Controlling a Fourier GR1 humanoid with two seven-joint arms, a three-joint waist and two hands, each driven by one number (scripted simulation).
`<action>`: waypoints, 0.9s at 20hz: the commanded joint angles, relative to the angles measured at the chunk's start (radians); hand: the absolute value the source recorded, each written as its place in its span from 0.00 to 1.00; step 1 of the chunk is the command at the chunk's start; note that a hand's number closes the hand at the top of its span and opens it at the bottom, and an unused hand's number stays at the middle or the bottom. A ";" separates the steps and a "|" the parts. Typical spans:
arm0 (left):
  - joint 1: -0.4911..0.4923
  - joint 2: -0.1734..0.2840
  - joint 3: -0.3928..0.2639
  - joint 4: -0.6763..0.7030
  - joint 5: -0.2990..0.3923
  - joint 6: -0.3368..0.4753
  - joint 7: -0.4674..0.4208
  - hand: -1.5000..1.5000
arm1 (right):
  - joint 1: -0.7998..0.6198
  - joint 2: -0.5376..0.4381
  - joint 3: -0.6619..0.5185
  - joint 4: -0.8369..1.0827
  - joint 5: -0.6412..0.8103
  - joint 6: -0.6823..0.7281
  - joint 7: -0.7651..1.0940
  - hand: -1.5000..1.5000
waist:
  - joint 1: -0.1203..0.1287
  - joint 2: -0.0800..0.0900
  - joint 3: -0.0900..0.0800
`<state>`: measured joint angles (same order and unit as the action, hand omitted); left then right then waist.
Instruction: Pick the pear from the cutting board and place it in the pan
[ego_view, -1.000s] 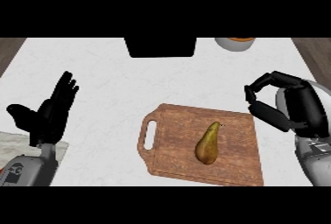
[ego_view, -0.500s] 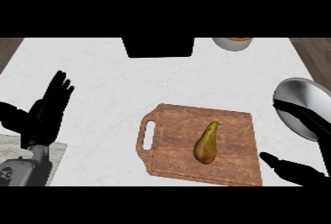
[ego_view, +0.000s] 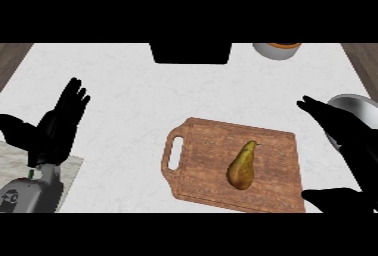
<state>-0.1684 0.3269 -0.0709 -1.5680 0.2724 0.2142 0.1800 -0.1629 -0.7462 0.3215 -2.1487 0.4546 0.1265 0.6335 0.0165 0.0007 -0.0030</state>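
Note:
A yellow-brown pear (ego_view: 242, 166) lies on the wooden cutting board (ego_view: 207, 150), stem pointing away from me. My right hand (ego_view: 347, 140) is at the board's right edge, open, fingers stretched forward and thumb low near the board's front right corner; it does not touch the pear. Behind that hand, at the right edge of the head view, shows part of the grey pan (ego_view: 354, 103). At the left, my left hand (ego_view: 55, 127) rests open with fingers up, well away from the board.
A black box-like object (ego_view: 192, 52) stands at the counter's far edge, with a grey cup holding something orange (ego_view: 278, 50) to its right. Wooden floor shows past both far corners of the white counter.
My right hand has moved a little left and now stretches along the board's right edge, covering much of the pan. The left hand, pear and board have not moved.

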 joint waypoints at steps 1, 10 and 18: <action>-0.040 0.000 0.016 0.026 0.009 -0.021 0.001 0.50 | -0.137 0.022 0.116 0.074 0.055 0.141 0.134 0.00 | 0.008 0.004 0.000; -0.032 -0.024 -0.009 0.003 -0.028 0.006 0.021 0.50 | -0.252 0.184 0.272 0.273 -0.092 0.444 0.363 0.00 | -0.001 0.002 0.001; 0.011 -0.010 0.044 0.012 0.005 -0.049 -0.004 0.50 | -0.378 0.271 0.303 0.290 -0.133 0.599 0.504 0.00 | -0.009 -0.002 0.001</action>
<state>-0.1682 0.3227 -0.0398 -1.5695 0.2705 0.1799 0.1963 -0.4695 -0.5100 0.6067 -1.8558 0.3571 0.5657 0.9591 0.0112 -0.0002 -0.0015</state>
